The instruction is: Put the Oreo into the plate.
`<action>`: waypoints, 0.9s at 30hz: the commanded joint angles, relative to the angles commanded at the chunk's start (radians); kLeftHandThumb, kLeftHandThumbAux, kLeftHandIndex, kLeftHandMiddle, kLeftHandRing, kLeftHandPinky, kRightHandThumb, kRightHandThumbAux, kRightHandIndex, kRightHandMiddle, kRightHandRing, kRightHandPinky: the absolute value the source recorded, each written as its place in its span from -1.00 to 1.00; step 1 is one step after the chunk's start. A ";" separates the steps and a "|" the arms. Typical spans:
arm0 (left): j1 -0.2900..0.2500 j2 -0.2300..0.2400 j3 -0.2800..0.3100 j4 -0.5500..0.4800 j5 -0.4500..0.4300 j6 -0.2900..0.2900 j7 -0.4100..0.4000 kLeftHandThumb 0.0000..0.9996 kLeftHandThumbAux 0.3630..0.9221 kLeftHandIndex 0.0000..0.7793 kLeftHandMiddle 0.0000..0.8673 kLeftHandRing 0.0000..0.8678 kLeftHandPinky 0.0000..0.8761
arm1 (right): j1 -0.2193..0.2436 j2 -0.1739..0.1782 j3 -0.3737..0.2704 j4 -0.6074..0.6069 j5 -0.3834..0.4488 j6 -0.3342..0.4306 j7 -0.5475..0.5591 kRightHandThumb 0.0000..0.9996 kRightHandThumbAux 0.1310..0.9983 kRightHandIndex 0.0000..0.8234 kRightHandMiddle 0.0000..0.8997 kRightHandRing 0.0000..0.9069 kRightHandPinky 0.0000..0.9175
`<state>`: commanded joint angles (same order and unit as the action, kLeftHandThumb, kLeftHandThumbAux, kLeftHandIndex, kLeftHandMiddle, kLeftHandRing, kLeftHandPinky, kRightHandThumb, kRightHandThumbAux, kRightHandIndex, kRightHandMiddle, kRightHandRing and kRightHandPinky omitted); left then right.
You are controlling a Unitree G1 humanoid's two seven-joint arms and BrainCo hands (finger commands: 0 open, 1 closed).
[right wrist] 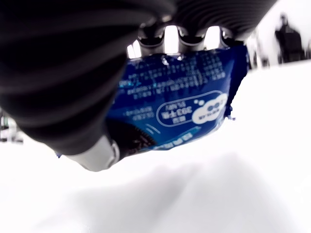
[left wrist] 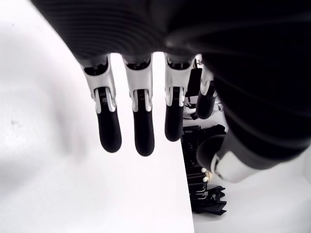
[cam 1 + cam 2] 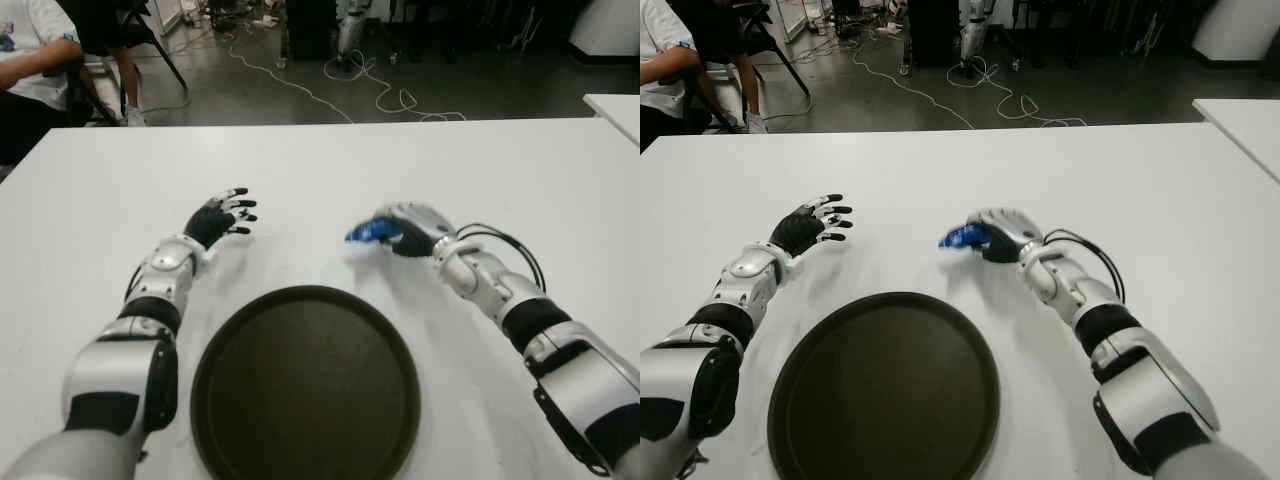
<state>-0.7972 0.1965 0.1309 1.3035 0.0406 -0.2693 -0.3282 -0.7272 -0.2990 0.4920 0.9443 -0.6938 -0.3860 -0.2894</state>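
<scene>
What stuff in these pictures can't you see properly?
- Blue Oreo packet: the right robot hand wraps it; in the eye views only a blue corner shows.
- Its small print: blurred in the right wrist view.
- Round dark plate: near rim cut off by the bottom edge.
- Seated person: cut off by the top left corner.
- Left robot hand: its back faces away from the eye views.

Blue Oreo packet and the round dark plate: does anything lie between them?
Nothing: in the left eye view only bare white table separates the blue Oreo packet, held in the right hand, from the round dark plate.
</scene>
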 joint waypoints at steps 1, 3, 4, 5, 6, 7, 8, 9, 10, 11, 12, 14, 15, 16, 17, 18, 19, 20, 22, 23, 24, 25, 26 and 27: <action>0.001 0.000 -0.001 -0.001 0.002 -0.003 0.001 -1.00 0.03 -0.63 -0.48 -0.37 -0.26 | 0.005 0.003 -0.005 -0.004 -0.001 0.006 -0.017 0.36 0.39 0.04 0.61 0.62 0.61; 0.003 0.001 -0.004 -0.001 0.004 -0.006 0.003 -1.00 0.02 -0.63 -0.48 -0.38 -0.27 | 0.013 0.009 -0.018 -0.021 0.001 0.024 -0.042 0.36 0.39 0.04 0.61 0.63 0.62; 0.003 0.002 -0.004 -0.001 0.004 -0.006 0.004 -1.00 0.02 -0.63 -0.48 -0.38 -0.27 | 0.018 0.013 -0.030 -0.040 0.006 0.039 -0.053 0.36 0.40 0.04 0.61 0.63 0.62; 0.003 0.003 -0.005 -0.001 0.005 -0.006 0.005 -1.00 0.01 -0.64 -0.49 -0.38 -0.27 | 0.021 0.015 -0.037 -0.055 0.009 0.050 -0.059 0.36 0.40 0.04 0.61 0.64 0.63; 0.003 0.003 -0.005 -0.001 0.004 -0.005 0.004 -1.00 0.01 -0.65 -0.50 -0.39 -0.26 | 0.025 0.018 -0.046 -0.074 0.013 0.060 -0.066 0.36 0.40 0.04 0.62 0.64 0.63; 0.003 0.004 -0.004 -0.001 0.004 -0.005 0.003 -1.00 0.01 -0.65 -0.50 -0.39 -0.26 | 0.029 0.021 -0.051 -0.087 0.014 0.067 -0.069 0.36 0.40 0.04 0.62 0.65 0.63; 0.003 0.005 -0.004 -0.001 0.003 -0.005 0.002 -1.00 0.01 -0.65 -0.50 -0.39 -0.26 | 0.032 0.023 -0.055 -0.097 0.014 0.073 -0.070 0.36 0.40 0.04 0.62 0.65 0.63; 0.003 0.005 -0.004 -0.001 0.003 -0.005 0.001 -1.00 0.01 -0.65 -0.51 -0.39 -0.26 | 0.035 0.024 -0.065 -0.125 0.018 0.085 -0.070 0.36 0.40 0.04 0.63 0.65 0.63; 0.003 0.005 -0.003 -0.001 0.002 -0.004 0.000 -1.00 0.01 -0.65 -0.51 -0.39 -0.25 | 0.037 0.024 -0.072 -0.145 0.020 0.093 -0.069 0.36 0.40 0.04 0.63 0.66 0.64; 0.003 0.006 -0.003 -0.001 0.002 -0.004 -0.001 -1.00 0.01 -0.65 -0.51 -0.39 -0.25 | 0.039 0.024 -0.081 -0.172 0.023 0.104 -0.067 0.36 0.40 0.05 0.63 0.66 0.64; 0.003 0.006 -0.003 -0.001 0.002 -0.004 -0.001 -1.00 0.02 -0.65 -0.51 -0.39 -0.25 | 0.041 0.024 -0.088 -0.193 0.024 0.112 -0.063 0.36 0.40 0.05 0.64 0.67 0.64; 0.004 0.006 -0.003 -0.001 0.002 -0.003 -0.002 -1.00 0.04 -0.65 -0.51 -0.39 -0.24 | 0.035 0.025 -0.103 -0.237 0.023 0.128 -0.058 0.36 0.40 0.05 0.65 0.67 0.63; 0.004 0.006 -0.003 -0.001 0.002 -0.003 -0.002 -1.00 0.04 -0.65 -0.51 -0.39 -0.24 | 0.035 0.025 -0.107 -0.251 0.022 0.133 -0.056 0.36 0.40 0.05 0.66 0.68 0.63; 0.004 0.006 -0.003 -0.001 0.002 -0.003 -0.003 -1.00 0.05 -0.65 -0.51 -0.39 -0.24 | 0.037 0.026 -0.109 -0.261 0.021 0.139 -0.053 0.36 0.40 0.05 0.66 0.68 0.63; 0.004 0.006 -0.002 -0.001 0.001 -0.003 -0.002 -1.00 0.05 -0.65 -0.51 -0.39 -0.24 | 0.023 0.020 -0.115 -0.291 0.023 0.146 -0.030 0.36 0.40 0.05 0.66 0.68 0.63; 0.005 0.006 -0.001 -0.001 0.000 -0.003 -0.001 -1.00 0.08 -0.65 -0.50 -0.38 -0.24 | 0.013 0.015 -0.120 -0.315 0.024 0.153 -0.011 0.36 0.40 0.05 0.66 0.67 0.62; 0.005 0.006 0.000 -0.002 -0.001 -0.003 0.000 -1.00 0.09 -0.64 -0.50 -0.38 -0.24 | 0.007 0.013 -0.123 -0.333 0.024 0.158 0.002 0.36 0.40 0.05 0.66 0.67 0.62; 0.006 0.005 0.000 -0.002 -0.001 -0.004 0.002 -1.00 0.11 -0.64 -0.50 -0.38 -0.25 | 0.008 0.009 -0.124 -0.374 0.019 0.179 0.037 0.36 0.40 0.05 0.66 0.67 0.62; 0.007 0.005 0.001 -0.003 -0.002 -0.005 0.005 -1.00 0.12 -0.64 -0.50 -0.38 -0.25 | 0.021 0.006 -0.120 -0.443 0.007 0.221 0.095 0.36 0.40 0.05 0.65 0.66 0.61; 0.007 0.005 0.001 -0.004 -0.002 -0.006 0.005 -1.00 0.12 -0.63 -0.49 -0.38 -0.26 | 0.027 0.005 -0.119 -0.474 0.002 0.242 0.120 0.36 0.40 0.05 0.64 0.65 0.60; 0.007 0.005 0.002 -0.004 -0.002 -0.005 0.005 -1.00 0.12 -0.63 -0.49 -0.38 -0.26 | 0.032 0.008 -0.114 -0.500 -0.005 0.266 0.145 0.36 0.40 0.04 0.64 0.65 0.60; 0.007 0.005 0.002 -0.005 -0.003 -0.005 0.006 -1.00 0.11 -0.62 -0.49 -0.38 -0.26 | 0.037 0.010 -0.111 -0.520 -0.011 0.285 0.164 0.36 0.40 0.04 0.63 0.64 0.60; 0.007 0.005 0.002 -0.005 -0.003 -0.005 0.006 -1.00 0.10 -0.62 -0.48 -0.38 -0.26 | 0.042 0.014 -0.106 -0.543 -0.016 0.307 0.183 0.36 0.40 0.04 0.62 0.64 0.59; 0.006 0.005 0.003 -0.005 -0.003 -0.004 0.007 -1.00 0.08 -0.61 -0.47 -0.38 -0.26 | 0.047 0.017 -0.103 -0.561 -0.020 0.324 0.198 0.36 0.40 0.04 0.62 0.63 0.59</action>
<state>-0.7908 0.2012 0.1334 1.2983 0.0377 -0.2732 -0.3214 -0.6802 -0.2819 0.3885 0.3830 -0.7143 -0.0618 -0.0918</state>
